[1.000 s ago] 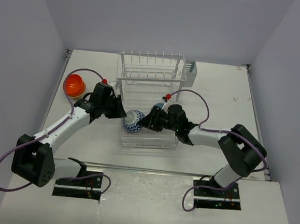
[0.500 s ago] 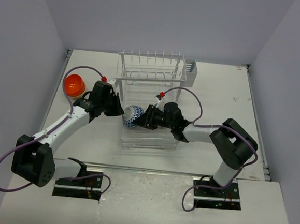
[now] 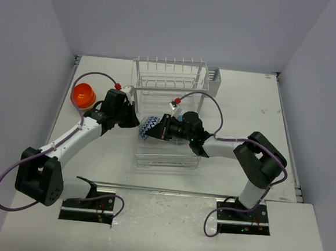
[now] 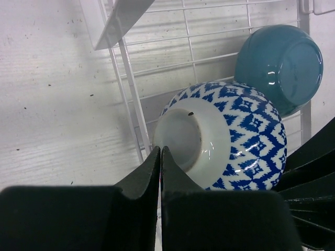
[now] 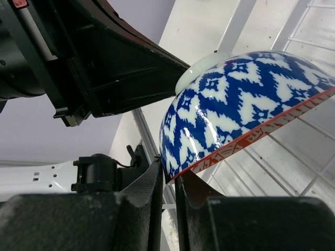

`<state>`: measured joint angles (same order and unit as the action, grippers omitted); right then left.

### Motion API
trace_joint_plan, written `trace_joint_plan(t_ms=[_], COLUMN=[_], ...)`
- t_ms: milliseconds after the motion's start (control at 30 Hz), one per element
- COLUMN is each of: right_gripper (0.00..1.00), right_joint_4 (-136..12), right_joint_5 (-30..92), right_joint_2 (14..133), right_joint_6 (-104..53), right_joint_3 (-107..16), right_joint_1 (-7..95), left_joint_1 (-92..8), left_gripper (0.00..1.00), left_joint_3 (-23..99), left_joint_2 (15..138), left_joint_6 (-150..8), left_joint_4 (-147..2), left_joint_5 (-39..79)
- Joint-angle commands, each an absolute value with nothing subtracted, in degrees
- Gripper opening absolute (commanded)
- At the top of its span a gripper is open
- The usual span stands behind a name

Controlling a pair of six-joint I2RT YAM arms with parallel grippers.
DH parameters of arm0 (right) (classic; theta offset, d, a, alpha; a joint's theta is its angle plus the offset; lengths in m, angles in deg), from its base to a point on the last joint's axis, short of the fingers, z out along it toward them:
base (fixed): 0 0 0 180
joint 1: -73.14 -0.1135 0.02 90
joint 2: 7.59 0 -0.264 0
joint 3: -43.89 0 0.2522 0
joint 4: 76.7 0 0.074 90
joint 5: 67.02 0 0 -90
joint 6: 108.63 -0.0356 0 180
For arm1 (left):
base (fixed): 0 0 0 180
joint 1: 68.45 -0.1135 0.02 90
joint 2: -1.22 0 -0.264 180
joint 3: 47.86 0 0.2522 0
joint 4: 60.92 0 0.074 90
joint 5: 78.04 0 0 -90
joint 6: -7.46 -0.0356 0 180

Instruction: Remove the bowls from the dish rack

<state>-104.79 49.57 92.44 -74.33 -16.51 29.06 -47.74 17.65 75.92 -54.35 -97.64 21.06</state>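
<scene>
The blue-and-white patterned bowl hangs tilted over the left side of the white wire dish rack. My right gripper is shut on its rim; in the right wrist view the fingers pinch the orange-edged rim of the bowl. My left gripper is shut and empty, its tips right next to the bowl's white foot. A teal bowl lies in the rack behind it. A stack of orange bowls sits on the table at the left. The other bowls are not in view.
A grey cutlery caddy hangs on the rack's far right corner. The rack's upright tines stand at its far end. The rack's left side wires run beside the bowl. Walls close in the table on three sides.
My right gripper has carried the patterned bowl a little up and toward the far left, turning it. My left gripper has edged toward the bowl.
</scene>
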Motion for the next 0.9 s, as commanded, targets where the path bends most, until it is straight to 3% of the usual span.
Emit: trace_joint_plan(t_ms=[0, 300, 400, 467, 533, 700, 867], right_gripper=[0.0, 0.0, 0.0, 0.0, 0.0, 0.0, 0.0], right_joint_4=[-103.11, -101.26, -101.35, -101.44, -100.21, -99.07, -98.98], right_joint_5=[47.15, 47.07, 46.98, 47.15, 47.24, 47.85, 49.17], right_joint_2=[94.71, 95.24, 93.58, 92.52, 91.2, 89.62, 87.77], right_joint_6=[-71.02, -67.15, -66.0, -65.48, -64.95, -63.81, -62.84], right_joint_3=[-17.77, -19.18, -19.01, -18.39, -18.48, -18.74, -18.92], right_joint_1=[29.1, 29.02, 29.1, 29.1, 29.1, 29.1, 29.1], left_joint_1=[-46.74, -46.74, -46.74, -46.74, -46.74, -46.74, -46.74], left_gripper=[0.0, 0.0, 0.17, 0.22, 0.36, 0.51, 0.56], left_joint_3=[17.41, 17.41, 17.23, 17.05, 16.88, 16.96, 16.79], left_joint_2=[76.72, 75.84, 74.35, 72.78, 71.63, 69.34, 67.67], left_joint_6=[-54.94, -54.85, -54.85, -54.68, -54.33, -53.71, -53.8], left_joint_4=[-99.11, -98.41, -98.32, -98.23, -97.71, -97.35, -97.09], left_joint_5=[25.93, 26.81, 26.38, 25.06, 24.62, 24.17, 24.96])
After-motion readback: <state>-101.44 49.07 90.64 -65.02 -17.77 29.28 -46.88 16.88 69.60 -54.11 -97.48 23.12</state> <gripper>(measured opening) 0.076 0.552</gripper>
